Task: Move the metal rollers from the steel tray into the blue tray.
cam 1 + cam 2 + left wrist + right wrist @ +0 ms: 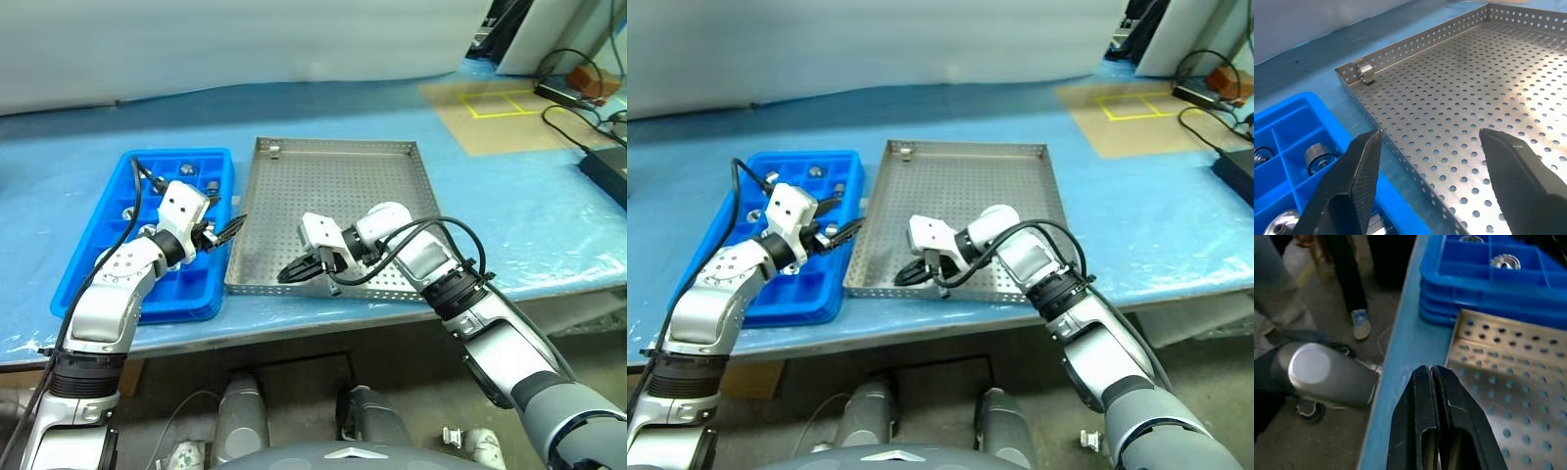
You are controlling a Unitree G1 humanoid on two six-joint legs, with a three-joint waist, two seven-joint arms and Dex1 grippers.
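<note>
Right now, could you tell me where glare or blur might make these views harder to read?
Left wrist view: warm glare on the steel tray, while the near open fingers look soft. Right wrist view: the shut right gripper is soft, and the floor beyond is blurred. Left eye view: the blue tray and the single metal roller left in the steel tray's far corner read evenly lit.

Blue tray (93, 250) sat left of steel tray (392, 162), touching; rollers (191, 170) in compartments; one roller (275, 151) at steel tray's far-left corner.
</note>
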